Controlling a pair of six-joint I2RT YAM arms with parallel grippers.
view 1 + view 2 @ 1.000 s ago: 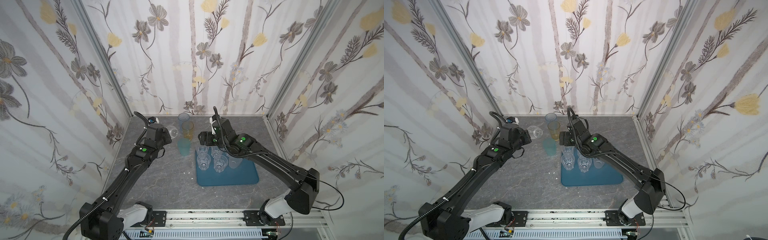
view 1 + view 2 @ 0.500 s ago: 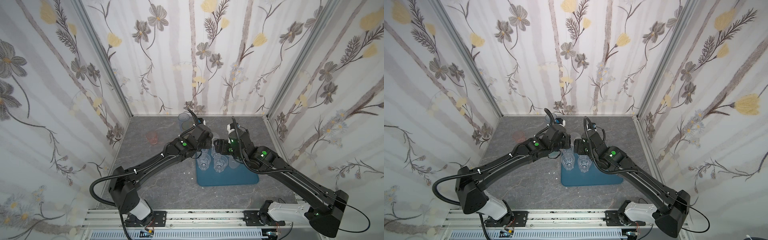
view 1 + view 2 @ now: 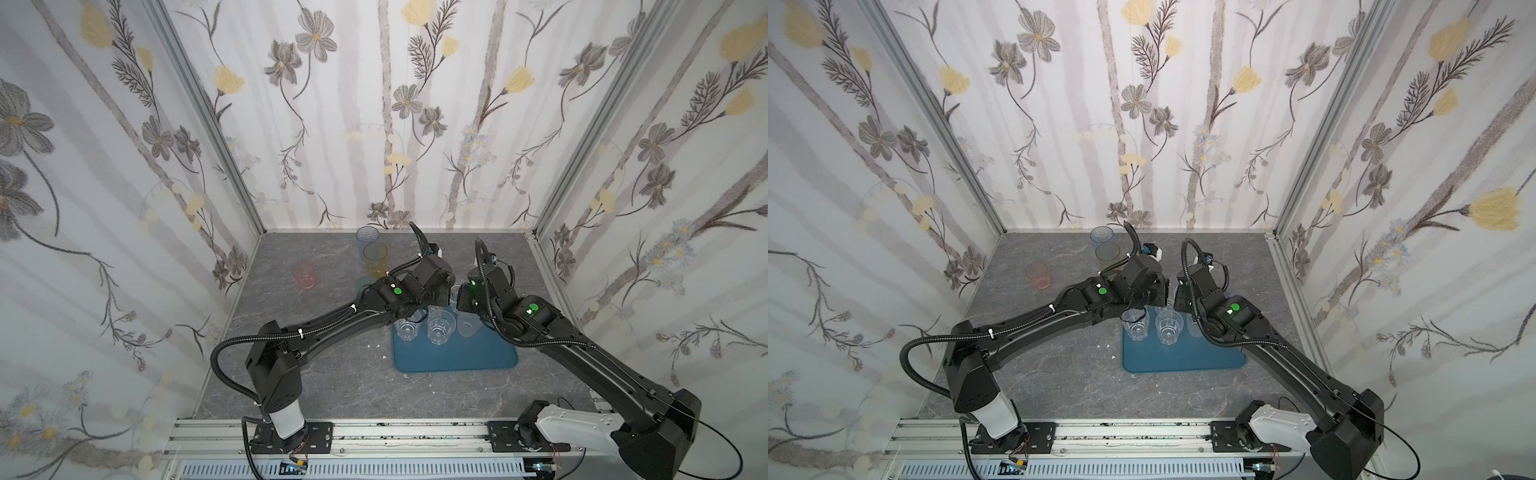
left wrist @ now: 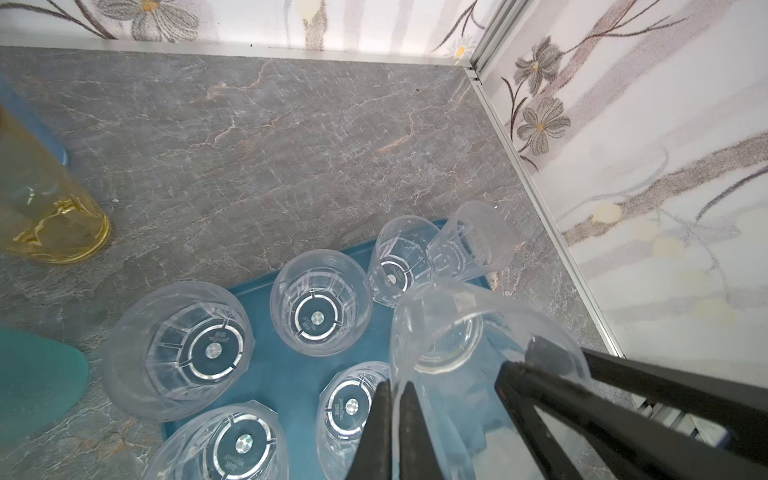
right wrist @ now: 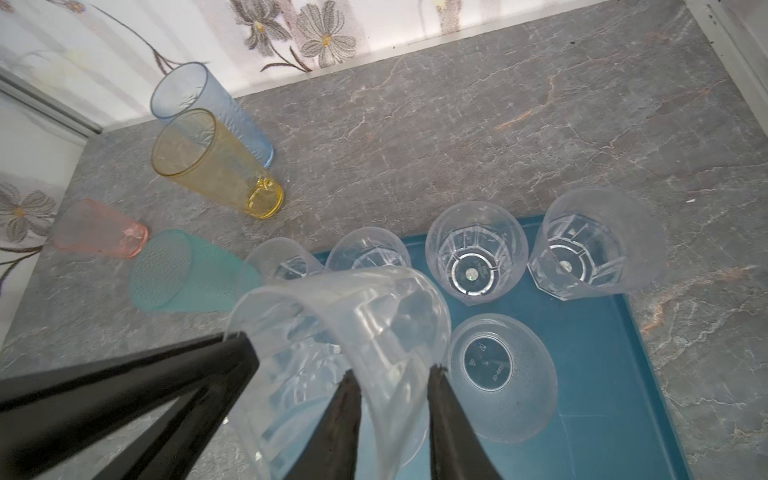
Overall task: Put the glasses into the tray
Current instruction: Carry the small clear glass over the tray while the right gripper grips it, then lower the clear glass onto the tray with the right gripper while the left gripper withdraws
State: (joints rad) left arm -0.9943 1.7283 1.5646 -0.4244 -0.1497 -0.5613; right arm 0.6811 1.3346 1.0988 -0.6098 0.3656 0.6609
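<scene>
Pinching glass [image 4: 457, 324] by its rim with left claw [image 4: 395, 388], clamped tight, above tray [image 5: 602, 374] among other glasses [image 5: 478, 257] standing there. Straddling opposite rim with right claw [image 5: 390, 372]; perhaps gripping, cannot tell.

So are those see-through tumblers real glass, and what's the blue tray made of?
Clear tumblers: probably moulded plastic, glossy and faceted; thin walls, ringed marks on the bases. Frosted one: plastic, matte; recycling-type mark on its base. Tray: likely plastic, smooth, slight sheen.
</scene>
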